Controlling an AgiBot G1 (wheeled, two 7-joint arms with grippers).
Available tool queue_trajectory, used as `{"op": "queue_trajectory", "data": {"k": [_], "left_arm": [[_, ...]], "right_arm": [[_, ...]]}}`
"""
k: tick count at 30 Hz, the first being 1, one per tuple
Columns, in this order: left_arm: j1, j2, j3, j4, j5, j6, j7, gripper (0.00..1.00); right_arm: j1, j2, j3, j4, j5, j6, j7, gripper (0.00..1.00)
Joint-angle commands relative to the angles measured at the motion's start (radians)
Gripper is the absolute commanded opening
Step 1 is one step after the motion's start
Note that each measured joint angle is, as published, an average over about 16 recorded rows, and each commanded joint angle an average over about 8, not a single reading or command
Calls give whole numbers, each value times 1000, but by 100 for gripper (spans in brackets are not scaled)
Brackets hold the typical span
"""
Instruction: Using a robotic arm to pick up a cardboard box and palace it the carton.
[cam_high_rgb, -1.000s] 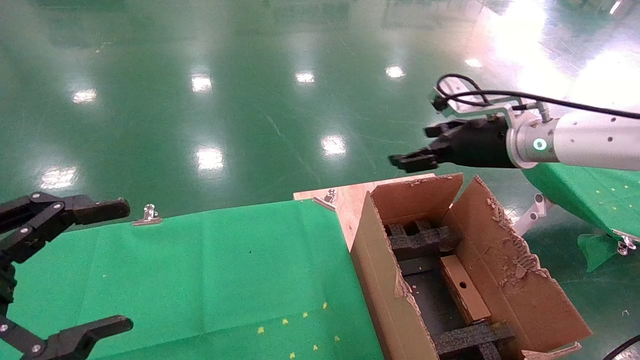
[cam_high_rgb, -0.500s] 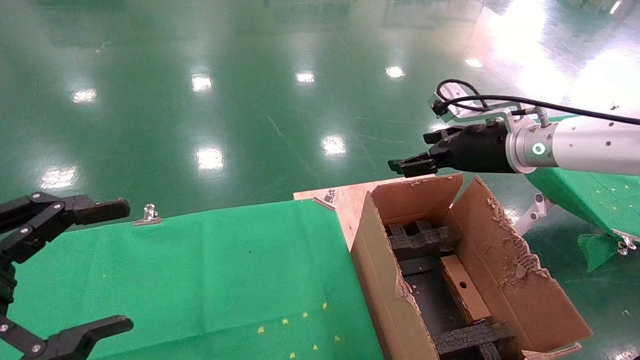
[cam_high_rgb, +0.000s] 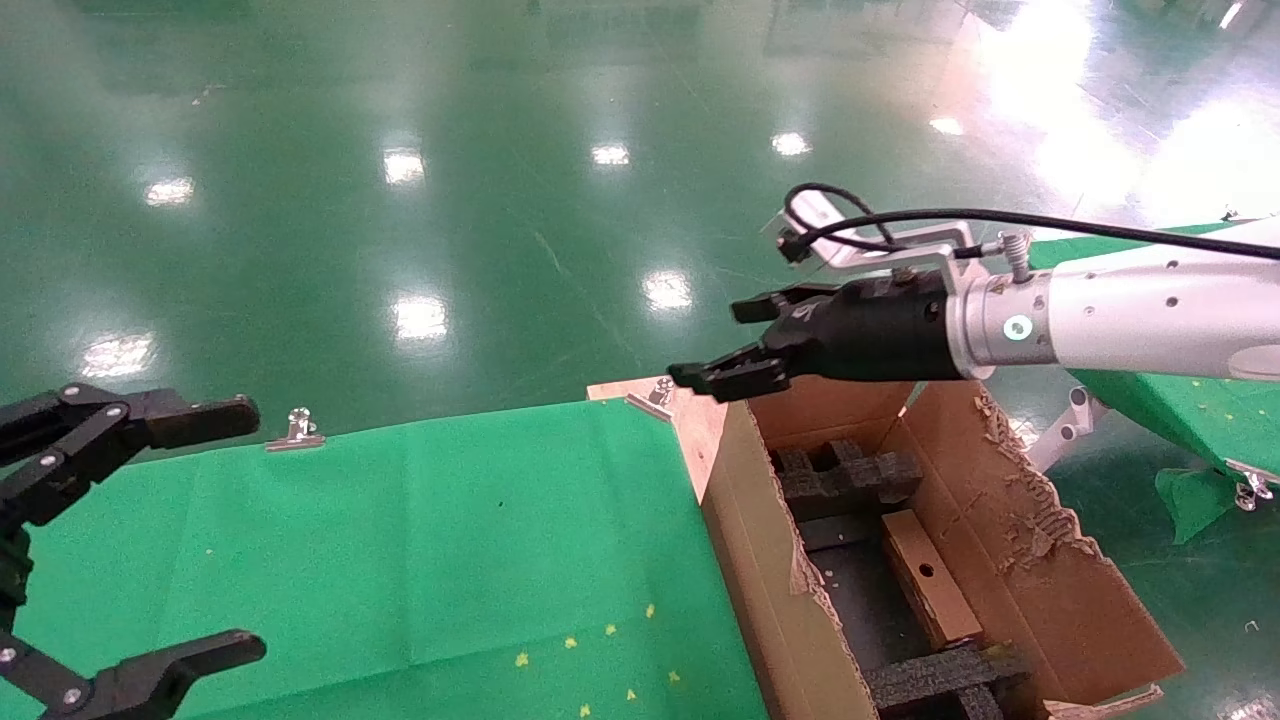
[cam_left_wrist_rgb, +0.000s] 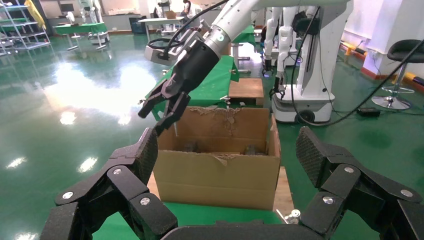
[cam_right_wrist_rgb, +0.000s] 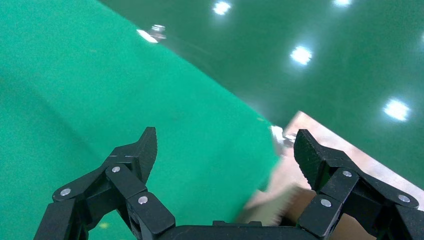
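Note:
The small brown cardboard box (cam_high_rgb: 925, 578) with a round hole lies inside the large torn carton (cam_high_rgb: 760, 560), between black foam inserts (cam_high_rgb: 845, 475). My right gripper (cam_high_rgb: 715, 345), on the white arm with the green ring light, hovers open and empty above the carton's far left corner. It also shows in the left wrist view (cam_left_wrist_rgb: 160, 112) over the carton (cam_left_wrist_rgb: 215, 175). In its own wrist view the right gripper (cam_right_wrist_rgb: 226, 150) has nothing between its fingers. My left gripper (cam_high_rgb: 245, 528) is open and empty over the table's left edge, and its own view (cam_left_wrist_rgb: 227, 155) faces the carton.
A green cloth table (cam_high_rgb: 450, 540) lies left of the carton, with a metal clip (cam_high_rgb: 296, 430) at its far edge. A bare wooden corner (cam_high_rgb: 690, 405) sits by the carton. A second green table (cam_high_rgb: 1180, 390) stands at the right. Another white robot (cam_left_wrist_rgb: 310, 75) stands behind the carton.
My right arm has moved left and slightly up, from beyond the carton's far flap to above its far left corner, gripper still open. The left arm and the small box have not moved.

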Motion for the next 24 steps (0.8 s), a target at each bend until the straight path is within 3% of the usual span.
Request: {"op": "queue_trajectory", "data": {"k": [1,24], "left_arm": [[0,0,0,0,0,0,0,100],[0,0,0,0,0,0,0,100]], "right_arm": [[-33,-3,52,5,12,-30,-22,100],[-414,-38,652,66,144,-376,-274,100]]}}
